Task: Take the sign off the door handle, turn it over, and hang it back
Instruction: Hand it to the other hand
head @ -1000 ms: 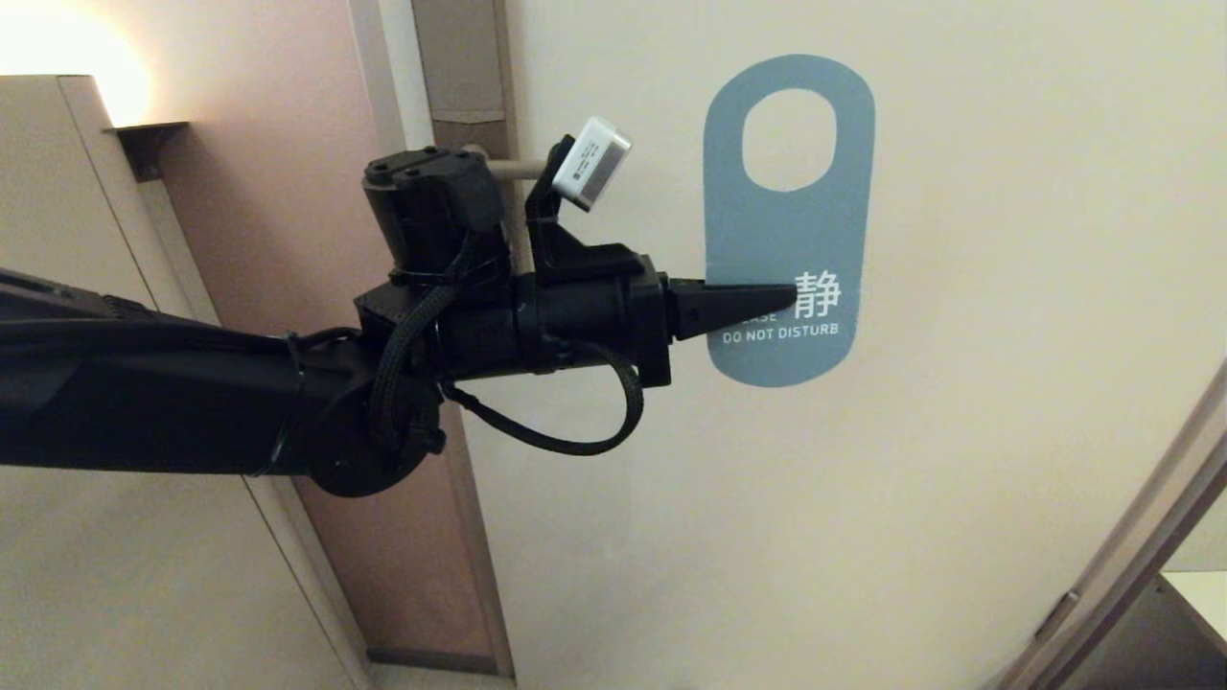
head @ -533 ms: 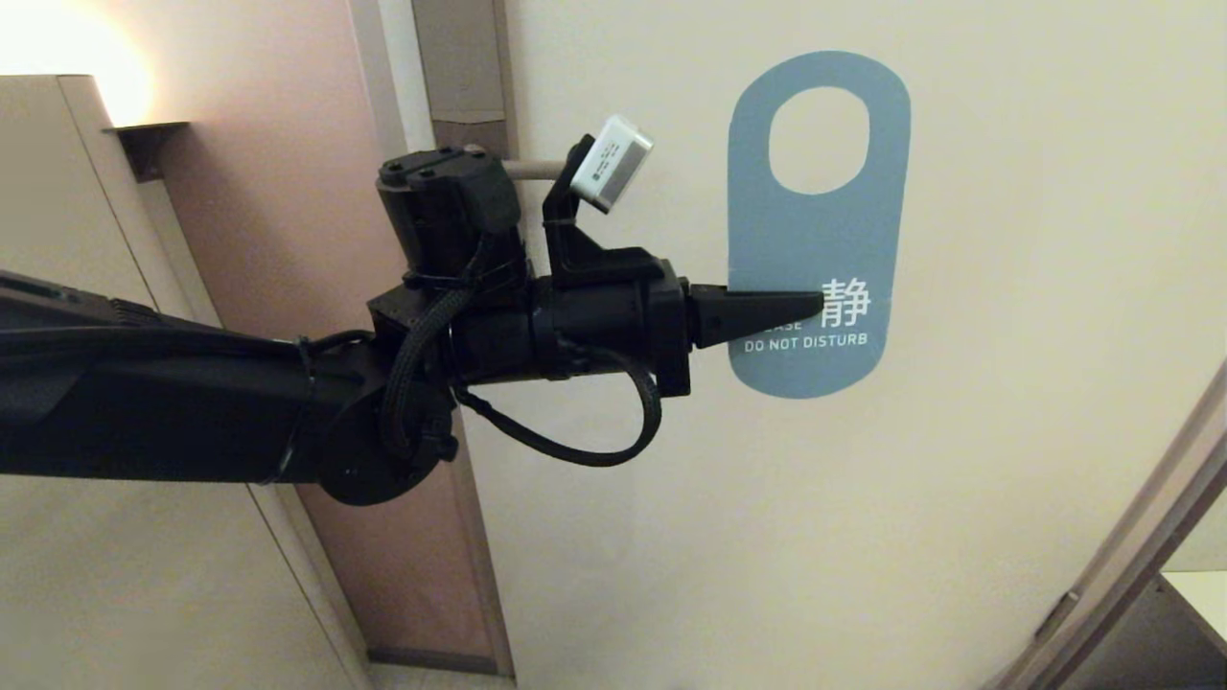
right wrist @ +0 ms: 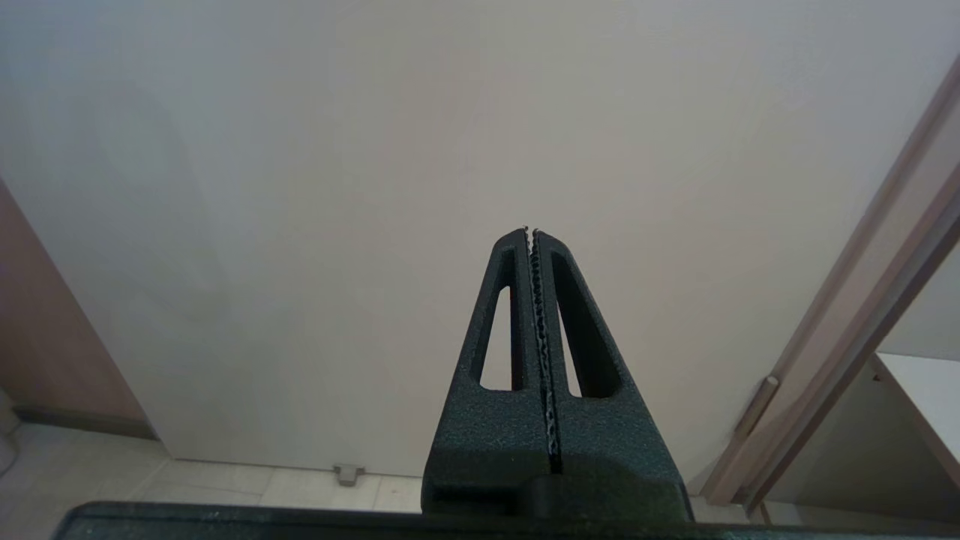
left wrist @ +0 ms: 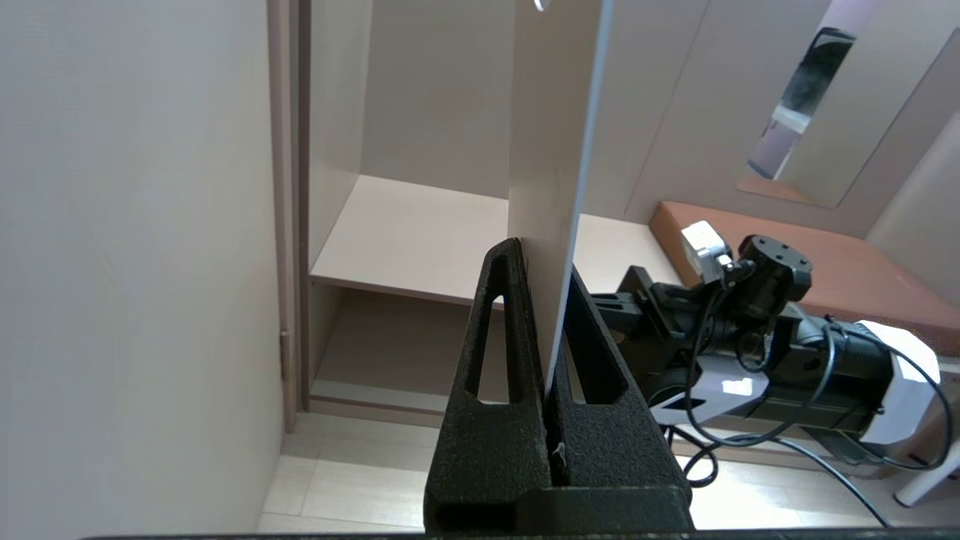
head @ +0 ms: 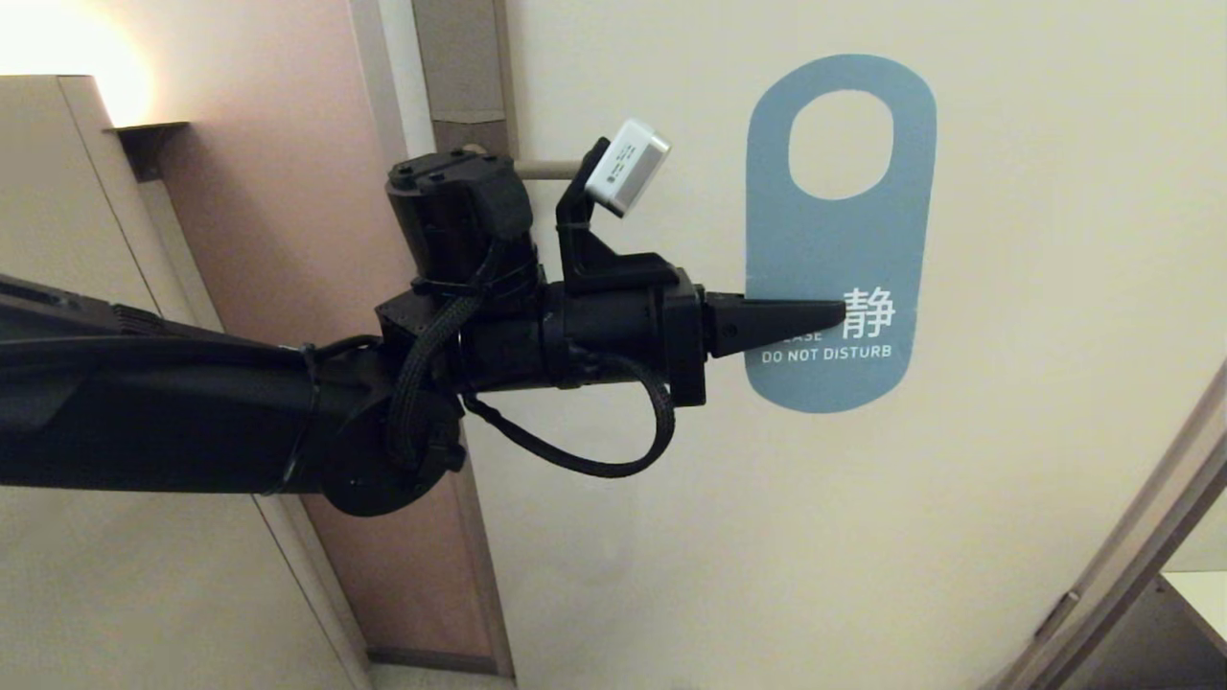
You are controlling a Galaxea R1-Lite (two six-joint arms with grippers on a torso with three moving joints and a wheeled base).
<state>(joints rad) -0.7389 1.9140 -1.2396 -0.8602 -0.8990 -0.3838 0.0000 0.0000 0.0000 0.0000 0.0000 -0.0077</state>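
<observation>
The sign (head: 834, 240) looks like thin, stiff card or plastic sheet, matt teal with crisp white print, its other face (left wrist: 551, 150) plain and smooth. The left gripper (head: 834, 313) has grainy, rough-textured black plastic fingers (left wrist: 495, 420); the right gripper (right wrist: 532, 231) shows the same finish with fine-toothed inner pads. The door (head: 1007, 431) is smooth, matt cream.

Layout: the left gripper (head: 832, 314) reaches in from the left and clamps the lower part of the sign (head: 841, 235), which stands upright in front of the door (head: 1007, 287) — hole end up, lettered end down, clear of the door handle (head: 544, 170). The handle lies to the sign's left, behind the left arm's wrist, partly hidden by it. The right gripper (right wrist: 531, 232) — fingers pressed together — points at the door, low down, near the door frame (right wrist: 847, 330) on its right.
</observation>
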